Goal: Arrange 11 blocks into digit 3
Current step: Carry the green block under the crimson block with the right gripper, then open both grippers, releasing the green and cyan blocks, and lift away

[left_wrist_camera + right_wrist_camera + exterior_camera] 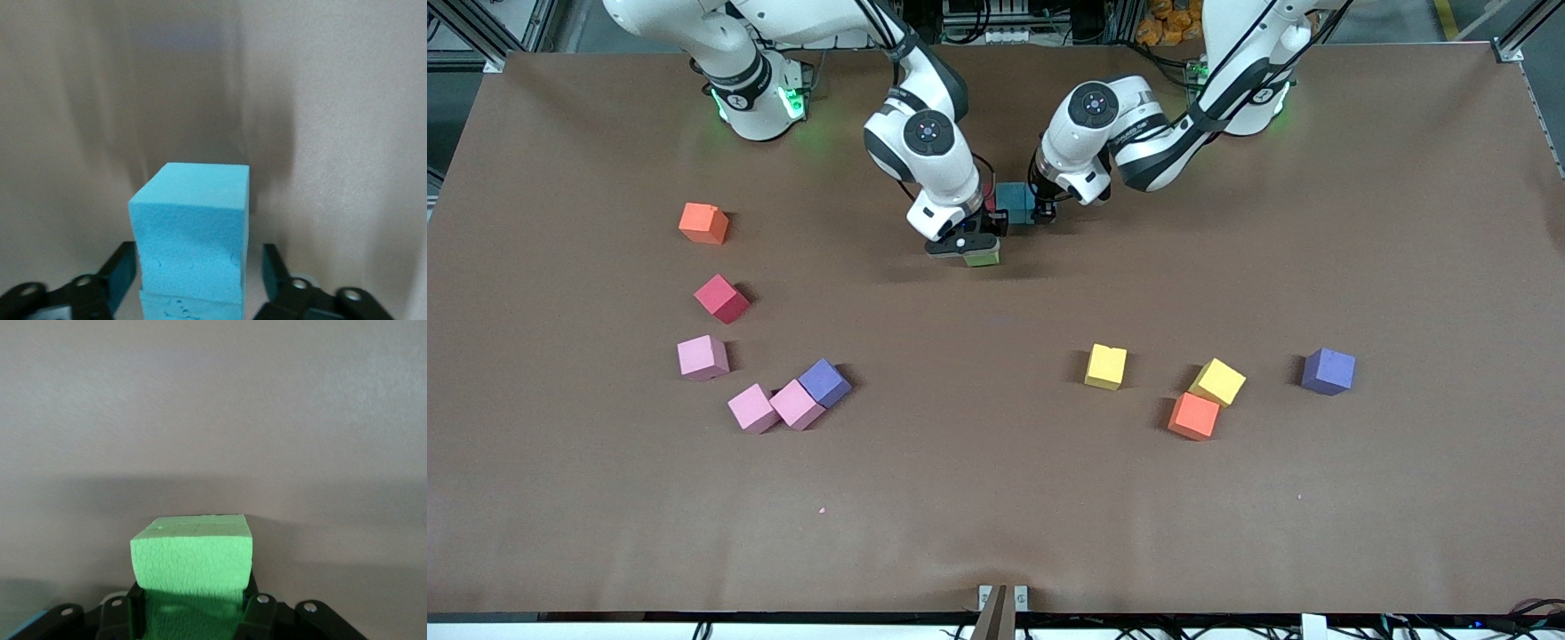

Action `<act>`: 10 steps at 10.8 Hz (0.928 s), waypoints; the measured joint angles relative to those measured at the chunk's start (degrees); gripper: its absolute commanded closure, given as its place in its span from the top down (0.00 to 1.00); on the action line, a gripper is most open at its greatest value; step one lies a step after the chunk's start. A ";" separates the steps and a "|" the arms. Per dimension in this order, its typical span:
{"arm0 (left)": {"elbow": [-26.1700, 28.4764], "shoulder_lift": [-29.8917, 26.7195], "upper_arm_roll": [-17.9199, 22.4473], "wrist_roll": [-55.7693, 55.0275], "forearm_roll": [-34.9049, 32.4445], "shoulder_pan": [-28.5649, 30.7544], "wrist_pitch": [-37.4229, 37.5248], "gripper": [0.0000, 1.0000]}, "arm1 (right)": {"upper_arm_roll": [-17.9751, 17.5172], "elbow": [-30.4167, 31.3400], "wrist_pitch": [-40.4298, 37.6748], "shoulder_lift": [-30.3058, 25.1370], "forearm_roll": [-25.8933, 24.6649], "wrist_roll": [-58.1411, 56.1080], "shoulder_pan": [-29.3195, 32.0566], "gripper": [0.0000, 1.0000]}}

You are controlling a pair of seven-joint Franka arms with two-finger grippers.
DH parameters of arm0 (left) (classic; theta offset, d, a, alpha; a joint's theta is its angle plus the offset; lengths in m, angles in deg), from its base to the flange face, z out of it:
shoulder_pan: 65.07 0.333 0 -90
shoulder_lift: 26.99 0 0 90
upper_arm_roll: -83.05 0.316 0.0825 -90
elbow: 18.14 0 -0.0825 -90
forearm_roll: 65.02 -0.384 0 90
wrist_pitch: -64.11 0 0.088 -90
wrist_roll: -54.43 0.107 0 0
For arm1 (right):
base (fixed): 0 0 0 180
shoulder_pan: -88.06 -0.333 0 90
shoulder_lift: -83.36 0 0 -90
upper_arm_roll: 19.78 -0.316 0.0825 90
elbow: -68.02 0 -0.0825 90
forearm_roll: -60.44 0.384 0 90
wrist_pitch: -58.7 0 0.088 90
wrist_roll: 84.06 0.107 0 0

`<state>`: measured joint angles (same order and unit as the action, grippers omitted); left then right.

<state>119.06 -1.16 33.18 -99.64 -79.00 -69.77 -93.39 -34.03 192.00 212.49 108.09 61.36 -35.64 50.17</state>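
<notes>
The blocks are small matte foam cubes with a grainy, pitted skin and crisp square edges. The cyan block (190,230) sits on the brown surface (996,498) near the robots' bases, between the parted fingers (120,273) of the left pincer (1040,213), which stand clear of its sides. The right pincer (971,249) is clamped on the green block (192,561), at about seven o'clock from the cyan one. Scattered toward six o'clock lie two orange blocks (703,223), a red (721,299), three pink (703,357), two purple (1328,372) and two yellow (1105,366).
</notes>
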 measured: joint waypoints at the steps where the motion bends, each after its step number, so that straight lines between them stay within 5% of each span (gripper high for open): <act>1: -0.05 0.00 0.00 -0.04 0.00 -0.13 0.00 1.00 | -0.17 0.41 0.30 -0.01 -0.01 0.00 0.00 0.35; 6: -0.36 -0.24 -0.09 -0.04 -0.15 -0.25 1.10 1.00 | -1.80 0.43 0.20 -0.05 -0.01 0.62 -0.11 0.35; 10: -3.66 -3.41 -0.30 -0.04 -0.30 -0.05 8.88 1.00 | -1.98 0.51 -0.41 -0.04 -0.51 0.62 -1.05 0.35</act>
<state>115.40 -4.57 32.89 -99.68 -79.30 -69.82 -84.51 -36.02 192.51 212.08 108.05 60.85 -35.02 49.12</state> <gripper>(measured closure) 0.000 0.463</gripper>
